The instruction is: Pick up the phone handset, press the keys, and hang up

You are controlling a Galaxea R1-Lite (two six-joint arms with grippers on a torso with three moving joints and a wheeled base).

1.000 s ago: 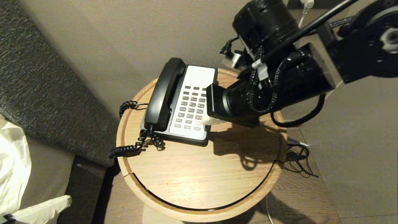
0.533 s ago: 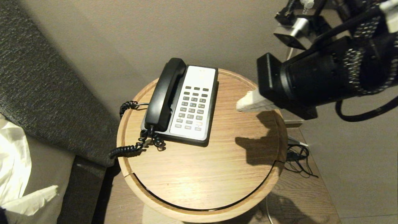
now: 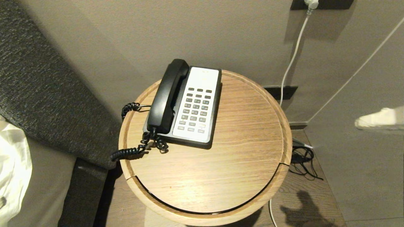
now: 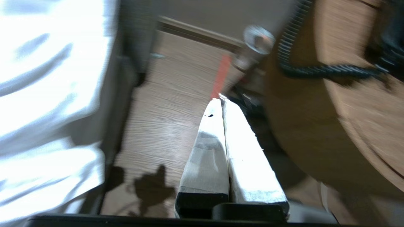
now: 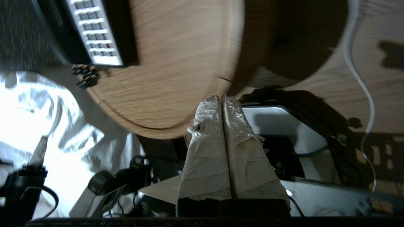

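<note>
Head view: phone base (image 3: 195, 107) on round wooden table (image 3: 221, 170), beige wall (image 3: 126, 31).

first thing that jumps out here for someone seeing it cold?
The black-and-white desk phone on the far left part of the round wooden table, with the phone handset resting in its cradle and the keys untouched. The right gripper hangs off the table's right side, fingers shut and empty. The left gripper, also shut, is held up high beside the table.
</note>
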